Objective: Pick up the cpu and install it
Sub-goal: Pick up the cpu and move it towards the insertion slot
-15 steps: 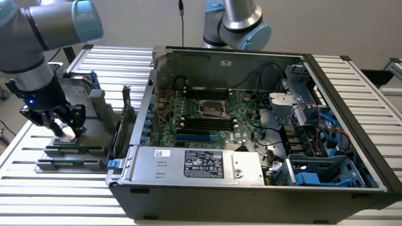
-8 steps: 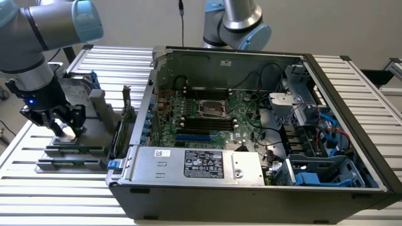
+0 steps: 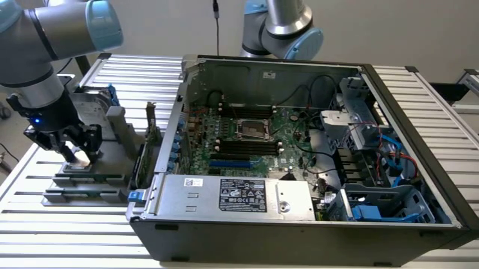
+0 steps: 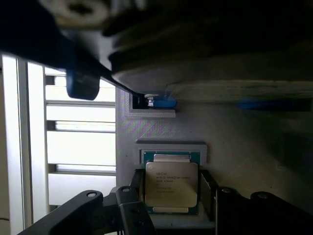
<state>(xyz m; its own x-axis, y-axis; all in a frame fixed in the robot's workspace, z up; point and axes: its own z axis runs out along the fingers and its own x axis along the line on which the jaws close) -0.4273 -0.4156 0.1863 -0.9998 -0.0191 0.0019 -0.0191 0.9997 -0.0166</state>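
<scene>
A pale wall stands behind the slatted metal table.

A slatted metal desk carries everything. An open computer case lies on it, and a grey parts holder sits just beside the case at the exterior view's left.

A cpu with a smooth, silvery metal top plate is seated in a matt grey plastic holder. At nine o'clock, a ribbed metal table is seen.
</scene>
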